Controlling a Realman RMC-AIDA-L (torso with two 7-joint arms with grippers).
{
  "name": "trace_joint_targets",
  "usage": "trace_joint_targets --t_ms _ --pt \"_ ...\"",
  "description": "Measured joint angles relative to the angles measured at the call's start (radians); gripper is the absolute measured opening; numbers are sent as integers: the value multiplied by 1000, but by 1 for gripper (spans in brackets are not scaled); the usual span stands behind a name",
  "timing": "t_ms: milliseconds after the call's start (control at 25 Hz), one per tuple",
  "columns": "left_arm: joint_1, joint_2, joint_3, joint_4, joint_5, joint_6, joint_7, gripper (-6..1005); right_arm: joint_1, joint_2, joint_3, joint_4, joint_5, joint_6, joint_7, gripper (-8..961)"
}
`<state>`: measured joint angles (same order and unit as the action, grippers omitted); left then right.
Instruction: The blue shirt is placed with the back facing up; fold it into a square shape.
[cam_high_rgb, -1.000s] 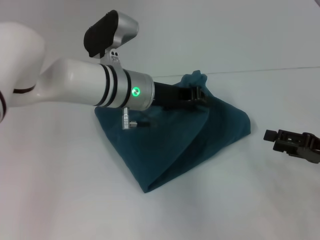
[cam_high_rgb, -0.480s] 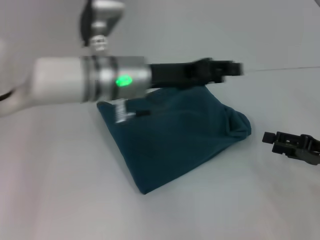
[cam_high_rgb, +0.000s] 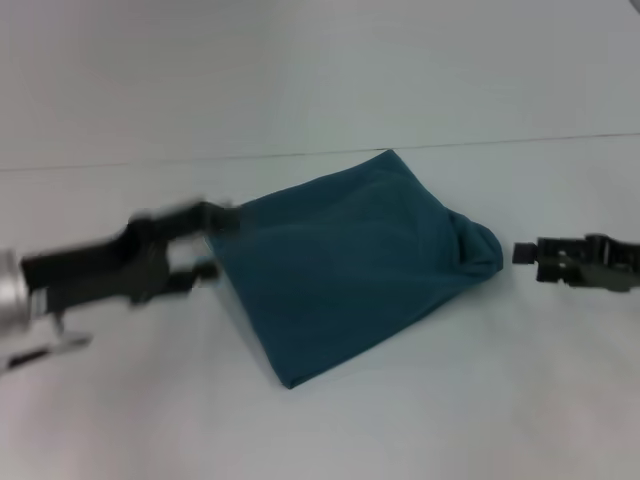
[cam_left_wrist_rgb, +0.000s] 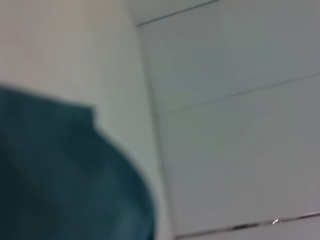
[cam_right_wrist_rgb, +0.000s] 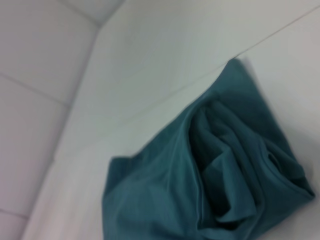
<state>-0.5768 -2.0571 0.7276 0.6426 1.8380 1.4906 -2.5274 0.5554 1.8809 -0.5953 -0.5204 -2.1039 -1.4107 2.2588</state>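
Observation:
The blue shirt (cam_high_rgb: 350, 265) lies on the white table (cam_high_rgb: 470, 420) as a folded, roughly diamond-shaped bundle, with bunched folds at its right corner. My left gripper (cam_high_rgb: 208, 242) is raised at the shirt's left corner, blurred by motion, open and empty. My right gripper (cam_high_rgb: 522, 253) hovers just right of the shirt's bunched corner, apart from it. The shirt also shows in the left wrist view (cam_left_wrist_rgb: 60, 180), and in the right wrist view (cam_right_wrist_rgb: 210, 190) with rumpled layers.
A thin seam in the table top runs just behind the shirt's far corner. Bare table surface surrounds the shirt at the front and on both sides.
My left arm has swung from above the shirt to its left side. The raised cloth has dropped flat. My right gripper has moved slightly up and toward the shirt.

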Motion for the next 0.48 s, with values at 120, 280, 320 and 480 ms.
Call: trace_joint_targets --t_ms 120,280,320,480 --pt "20 15 -31 14 143 68 28 840 64 -15 -12 -47 -69 -3 79 761" --pt "49 9 -68 23 227 114 97 919 160 -28 -18 -105 -167 0 206 761" --pt "53 8 -71 23 228 114 101 919 185 -27 -21 -119 -196 10 234 761" --pt "82 1 -106 24 229 115 123 919 278 -13 -28 -146 -302 82 324 760"
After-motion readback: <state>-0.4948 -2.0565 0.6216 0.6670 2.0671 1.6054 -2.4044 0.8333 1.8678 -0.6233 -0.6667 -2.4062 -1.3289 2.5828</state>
